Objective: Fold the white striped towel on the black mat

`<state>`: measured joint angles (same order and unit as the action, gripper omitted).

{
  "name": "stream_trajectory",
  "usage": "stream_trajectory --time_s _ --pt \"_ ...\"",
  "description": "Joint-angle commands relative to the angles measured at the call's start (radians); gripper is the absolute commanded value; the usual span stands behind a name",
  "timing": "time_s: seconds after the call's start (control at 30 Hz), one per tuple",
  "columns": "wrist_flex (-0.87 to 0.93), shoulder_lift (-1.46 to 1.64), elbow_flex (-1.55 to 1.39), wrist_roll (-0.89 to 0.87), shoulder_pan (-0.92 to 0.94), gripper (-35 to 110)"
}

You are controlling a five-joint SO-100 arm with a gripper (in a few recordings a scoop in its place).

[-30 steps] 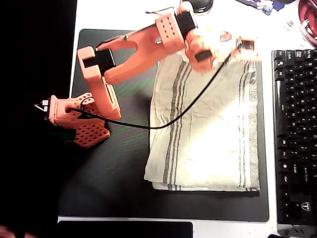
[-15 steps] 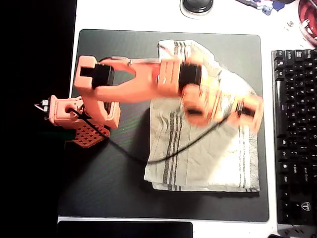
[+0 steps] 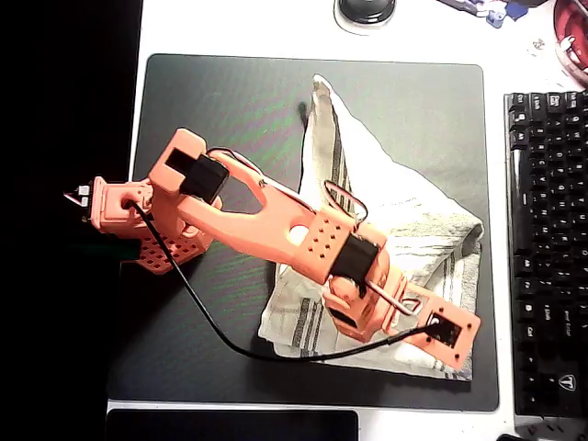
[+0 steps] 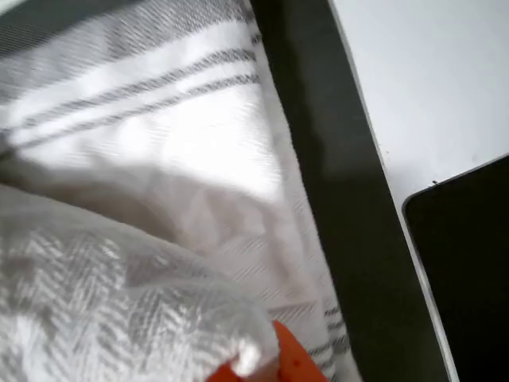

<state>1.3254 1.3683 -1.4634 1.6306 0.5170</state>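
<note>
White bench (image 3: 230, 28) carries the mat (image 3: 220, 110), seen from overhead.

End effector (image 3: 418, 317) sits low over the towel's (image 3: 404, 220) near right part, close to the mat's bottom edge. Wrist view: one orange finger tip (image 4: 278, 358) pokes out at the bottom with a bunched fold of towel (image 4: 119, 302) draped over it. Looks pinched on the cloth, but the jaws are covered, so I cannot tell how they stand.

Towel lies on the right half of the mat, rumpled, no longer flat. One layer is pulled diagonally from a peak near the mat's top centre down toward the right edge, forming a rough triangle. Lower layer lies flat beneath, stripes showing at bottom left and at right by the end effector. All cloth stays inside the mat outline.

Orange arm (image 3: 266, 230) runs diagonally from its base (image 3: 138, 220) at the mat's left edge across the towel. Black cable (image 3: 211, 322) loops from base along the mat to the wrist.

Keyboard (image 3: 547, 248) sits right of the mat, well apart from the towel. Dark round object (image 3: 366, 11) just beyond the mat's top edge. Wrist view also shows a dark flat panel (image 4: 469, 278) on the bench, just past the mat (image 4: 334, 175) edge.
</note>
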Motion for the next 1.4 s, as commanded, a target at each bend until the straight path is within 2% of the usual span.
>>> stream_trajectory --time_s 0.0,0.13,0.23,0.53,0.7,0.9,1.2,1.37 --pt "-0.091 -0.031 -0.02 0.038 0.043 1" --pt "-0.175 -0.086 -0.028 0.038 0.06 8" --pt "-0.17 -0.081 -0.015 0.034 0.058 13" --pt "0.097 0.195 0.084 0.025 -0.011 15" --pt "0.176 0.304 0.106 0.021 -0.052 15" --pt "0.242 0.377 0.012 -0.069 -0.149 15" --pt "0.169 0.348 -0.179 -0.252 -0.264 17" --pt "0.031 0.29 -0.262 -0.295 -0.27 20"
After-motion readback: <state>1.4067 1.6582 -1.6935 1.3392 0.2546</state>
